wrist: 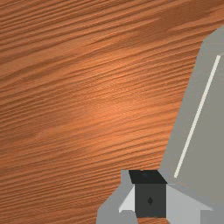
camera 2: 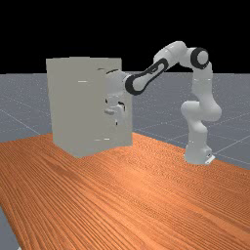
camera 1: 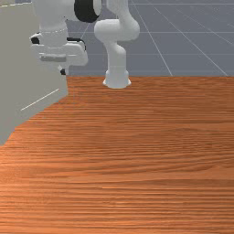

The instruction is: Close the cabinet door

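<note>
At the front view's left, my gripper (camera 1: 63, 72) points down before the grey cabinet (camera 1: 27, 59), its fingers together. The far view has the gripper (camera 2: 116, 123) low in front of the tall, boxy cabinet (camera 2: 73, 107), near its right part. In the wrist view the gripper (wrist: 148, 192) is shut with no object visible between its fingers, beside the grey cabinet surface (wrist: 208, 144), which bears a thin pale strip (wrist: 197, 116). I cannot tell whether they touch. Which panel is the door, and how far it stands open, I cannot make out.
The wooden table (camera 1: 137, 160) stretches out beside the cabinet in the front view. Behind it stands the arm's base (camera 1: 117, 77). In the far view the arm reaches above the tabletop (camera 2: 122, 195) from its base at the right, toward the cabinet.
</note>
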{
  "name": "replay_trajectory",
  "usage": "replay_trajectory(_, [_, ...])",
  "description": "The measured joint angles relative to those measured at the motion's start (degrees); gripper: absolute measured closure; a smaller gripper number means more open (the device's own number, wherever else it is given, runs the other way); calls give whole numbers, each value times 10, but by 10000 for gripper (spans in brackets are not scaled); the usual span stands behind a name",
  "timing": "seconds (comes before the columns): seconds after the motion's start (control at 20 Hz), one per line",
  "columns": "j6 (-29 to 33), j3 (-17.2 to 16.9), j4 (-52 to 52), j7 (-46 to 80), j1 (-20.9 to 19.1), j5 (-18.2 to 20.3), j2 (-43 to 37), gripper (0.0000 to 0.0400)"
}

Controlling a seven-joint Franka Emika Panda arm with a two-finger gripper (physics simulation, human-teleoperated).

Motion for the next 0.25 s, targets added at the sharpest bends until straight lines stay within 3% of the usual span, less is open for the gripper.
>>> replay_trajectory(0.25, [-1, -69, 6, -26, 3, -7, 15, 400])
